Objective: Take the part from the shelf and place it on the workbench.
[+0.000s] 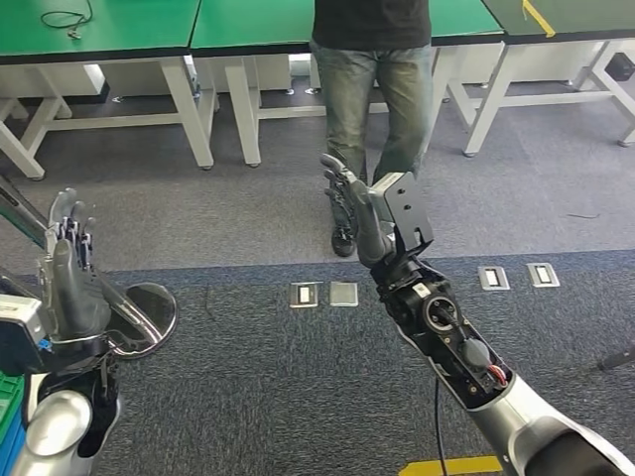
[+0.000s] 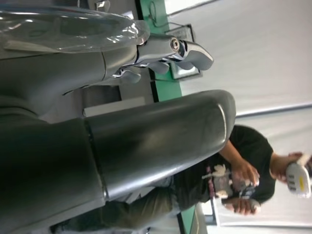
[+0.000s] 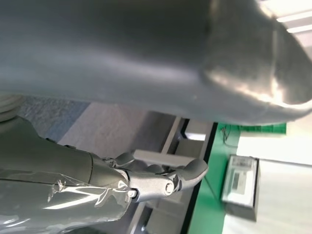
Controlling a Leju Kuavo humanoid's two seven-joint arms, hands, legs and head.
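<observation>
My left hand [image 1: 71, 268] is raised at the left of the head view, fingers pointing up and apart, holding nothing. My right hand [image 1: 350, 198] reaches forward at the middle, fingers stretched out, also holding nothing. Green-topped workbenches [image 1: 112, 30] stand in a row across the far side of the room. In the left wrist view the thick thumb [image 2: 158, 141] and the fingers [image 2: 173, 48] stand apart with nothing between them. The right wrist view shows the same of its thumb [image 3: 184, 48] and fingers [image 3: 162, 183].
A person [image 1: 374, 89] in jeans and a dark shirt stands just beyond my right hand, holding a small dark device [image 2: 298, 178]. A shiny round base [image 1: 146, 312] lies on the carpet by my left hand. A blue and green crate [image 1: 7, 416] sits at the lower left. Floor sockets [image 1: 325, 295] lie ahead.
</observation>
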